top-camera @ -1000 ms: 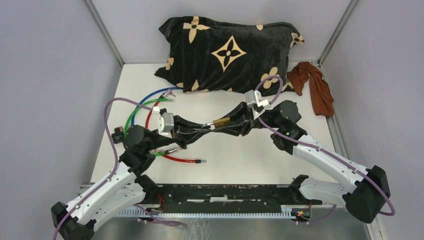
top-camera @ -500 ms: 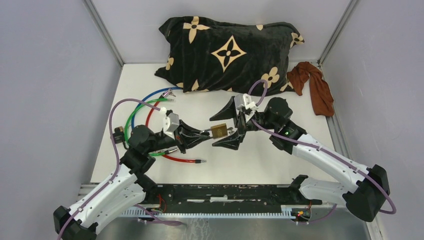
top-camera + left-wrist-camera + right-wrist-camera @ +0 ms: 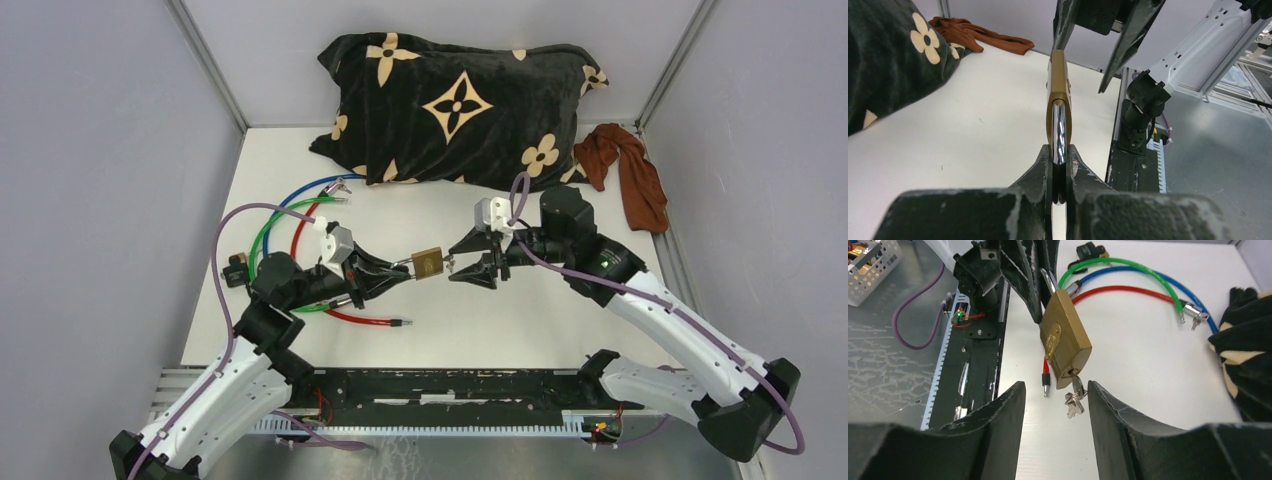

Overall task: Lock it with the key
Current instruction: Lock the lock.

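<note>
Right gripper [image 3: 456,262] stands about half open with nothing in it. Its two dark fingers [image 3: 998,420] sit on either side of the small key [image 3: 1076,388] in the keyhole at the bottom of the brass padlock [image 3: 1064,337], not touching it as far as I can see. Left gripper [image 3: 1059,156] is clamped tight on the padlock's steel shackle [image 3: 1059,125] and holds the lock up off the white table [image 3: 480,330], between the two arms, with the keyhole end facing the right arm. A second key [image 3: 1071,408] dangles from the first. To my eye the step in hand is taking hold of the key: the lock is presented and the fingers are lined up but not closed. The next move calls for closing squarely on the key's head, then twisting the wrist about the key's axis while the left arm braces the lock. Whether the shackle is pushed home I cannot tell.
</note>
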Tool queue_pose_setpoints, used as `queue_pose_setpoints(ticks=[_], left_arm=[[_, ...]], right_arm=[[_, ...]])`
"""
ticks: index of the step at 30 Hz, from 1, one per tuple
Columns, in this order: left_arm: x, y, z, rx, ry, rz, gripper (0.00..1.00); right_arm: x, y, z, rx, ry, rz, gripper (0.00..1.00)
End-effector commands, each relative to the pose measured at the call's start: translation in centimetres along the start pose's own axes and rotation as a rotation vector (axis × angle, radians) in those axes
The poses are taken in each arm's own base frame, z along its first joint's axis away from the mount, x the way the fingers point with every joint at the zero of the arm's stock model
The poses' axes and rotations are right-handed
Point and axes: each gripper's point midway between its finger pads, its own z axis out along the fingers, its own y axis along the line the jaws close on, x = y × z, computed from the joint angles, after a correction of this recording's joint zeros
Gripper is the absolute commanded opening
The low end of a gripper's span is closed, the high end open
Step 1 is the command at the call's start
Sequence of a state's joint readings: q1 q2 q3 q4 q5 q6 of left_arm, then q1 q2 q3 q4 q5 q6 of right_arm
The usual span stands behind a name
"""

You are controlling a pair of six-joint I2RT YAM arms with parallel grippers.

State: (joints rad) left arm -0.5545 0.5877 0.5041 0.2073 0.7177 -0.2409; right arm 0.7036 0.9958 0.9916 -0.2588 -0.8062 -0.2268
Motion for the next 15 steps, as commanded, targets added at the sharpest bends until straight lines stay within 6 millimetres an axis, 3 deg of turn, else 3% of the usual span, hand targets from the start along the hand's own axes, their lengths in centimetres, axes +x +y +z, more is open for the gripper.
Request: queue_pose_setpoints(ticks=[1, 9, 13, 15], left_arm=[[-3.2, -0.8, -0.1, 0.036, -0.094, 0.119, 0.02], [-3.2, -0.8, -0.2, 0.035, -0.094, 0.119, 0.02], [-3.2, -0.8, -0.2, 0.04, -0.091, 0.118, 0.02], [-3.2, -0.9, -0.2, 0.043, -0.091, 0.117, 0.02]], right_arm=[[-0.2, -0.6, 0.5, -0.025, 0.033, 0.001, 0.53], [-0.2, -0.9, 1.2, -0.039, 0.024, 0.007, 0.43], [0.1, -1.0, 1.5, -0.049, 0.025, 0.019, 0.52], [0.2, -1.2, 1.6, -0.047, 0.024, 0.019, 0.47]])
